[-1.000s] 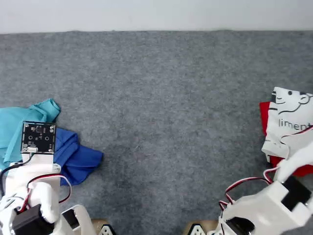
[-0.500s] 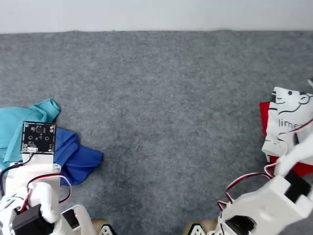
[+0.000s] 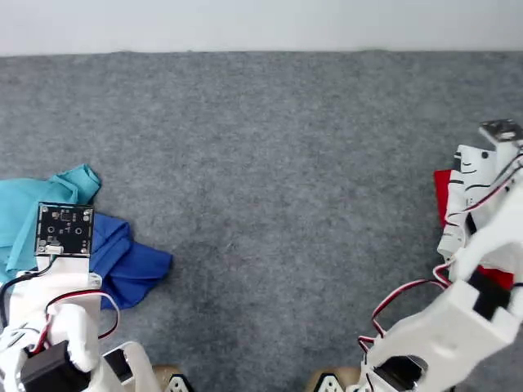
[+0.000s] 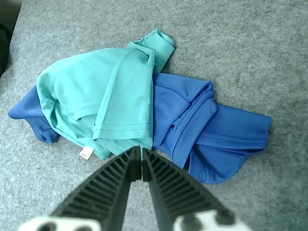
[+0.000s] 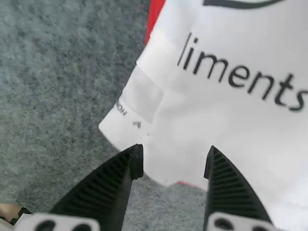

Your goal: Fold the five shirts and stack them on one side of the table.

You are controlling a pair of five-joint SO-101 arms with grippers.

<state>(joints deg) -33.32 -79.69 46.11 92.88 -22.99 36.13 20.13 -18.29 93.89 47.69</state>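
Teal shirt (image 4: 96,96), blue shirt (image 4: 226,134), red shirt (image 3: 442,196), black-lettered white shirt (image 5: 216,96), grey table (image 3: 270,147).

Looks like a robotics lab bench: grey felt table cover (image 3: 270,163) under the left gripper (image 4: 141,161), plain white wall (image 3: 261,24) far beyond it, white plastic arm (image 3: 458,327) trailing loose red-and-black wires (image 3: 409,287), bare circuit board (image 3: 64,229) on the left wrist.

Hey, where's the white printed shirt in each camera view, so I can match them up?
High view: white shirt at the right edge, partly under the right arm.
Right wrist view: it lies under the open right gripper, spreading beyond it.
Left wrist view: teal shirt over blue shirt, the other heap.
Shared landmark: red shirt peeking from under the white one.
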